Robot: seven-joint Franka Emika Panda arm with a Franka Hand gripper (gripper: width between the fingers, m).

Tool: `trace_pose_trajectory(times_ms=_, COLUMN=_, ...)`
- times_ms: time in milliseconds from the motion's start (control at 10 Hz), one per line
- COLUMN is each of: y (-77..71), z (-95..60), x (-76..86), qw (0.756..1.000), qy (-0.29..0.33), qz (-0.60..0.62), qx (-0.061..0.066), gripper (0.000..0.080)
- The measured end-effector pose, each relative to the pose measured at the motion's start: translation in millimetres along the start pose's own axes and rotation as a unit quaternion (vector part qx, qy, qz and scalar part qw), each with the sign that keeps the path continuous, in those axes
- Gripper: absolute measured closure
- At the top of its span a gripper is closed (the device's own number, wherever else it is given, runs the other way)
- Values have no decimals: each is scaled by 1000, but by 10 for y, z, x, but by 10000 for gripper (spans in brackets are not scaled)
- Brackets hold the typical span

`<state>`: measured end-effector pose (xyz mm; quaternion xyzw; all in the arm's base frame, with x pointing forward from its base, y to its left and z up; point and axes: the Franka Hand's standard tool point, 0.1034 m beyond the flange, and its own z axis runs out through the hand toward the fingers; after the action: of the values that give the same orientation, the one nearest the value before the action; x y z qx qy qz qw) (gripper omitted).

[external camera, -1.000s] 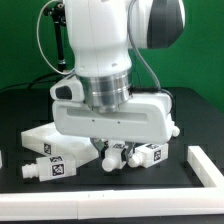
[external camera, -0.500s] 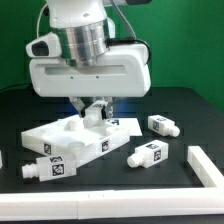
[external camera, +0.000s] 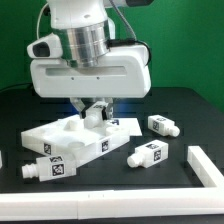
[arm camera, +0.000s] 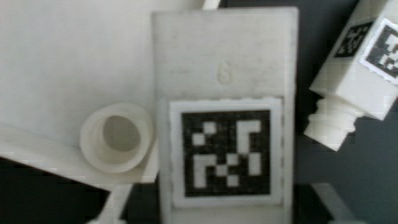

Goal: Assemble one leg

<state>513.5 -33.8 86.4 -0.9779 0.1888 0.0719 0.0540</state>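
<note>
I see the gripper (external camera: 97, 113) clamped on a leg (arm camera: 221, 120), tag facing the wrist camera, over the white panel (external camera: 55, 135) beside its round hole (arm camera: 119, 135); a second leg (arm camera: 361, 70) lies near

Exterior view: frontal, mid-range — wrist view: close, downward; both show panel (external camera: 72, 134) (arm camera: 63, 60).
</note>
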Motion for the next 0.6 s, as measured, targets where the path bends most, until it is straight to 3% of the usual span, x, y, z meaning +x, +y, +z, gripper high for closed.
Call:
trace_pose_trajectory(times_ms=100, y=198, z=0, x=-26, qw=1000, qy=-5, qz=-30, qx=1, gripper=514)
trace_pose_trajectory(times_ms=300, y=870, z=65, x=-128, qw=998, qy=-4, qz=-63, qx=-7, gripper=514)
trace_pose_trajectory(times_ms=400, y=1077, z=79, x=-137, qw=999, qy=-2, qz=-50, qx=-13, gripper=514)
trace_pose_trajectory(times_ms=600, y=1124, z=62, x=-121, qw=999, qy=0, qz=-48, qx=-13, gripper=514)
